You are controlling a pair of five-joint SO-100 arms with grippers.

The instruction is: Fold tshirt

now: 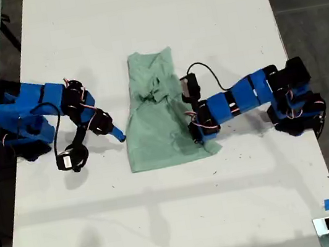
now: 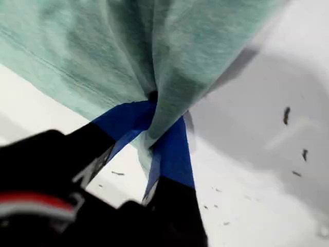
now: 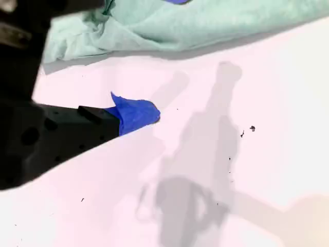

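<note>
My first gripper (image 2: 154, 131), blue-tipped, is clamped on a pinch of the pale mint-green cloth tshirt (image 2: 128, 46), fabric bunched between both jaws; in the exterior view it (image 1: 198, 132) sits at the garment's right edge, right of centre. My second gripper (image 3: 134, 113) hangs over bare tabletop just short of the cloth, only one blue tip visible, so I cannot tell whether it is apart or together; in the exterior view it (image 1: 118, 134) is left of centre. The tshirt (image 1: 153, 112) lies partly folded, rumpled, mid-frame on the white table (image 1: 135, 15).
</note>
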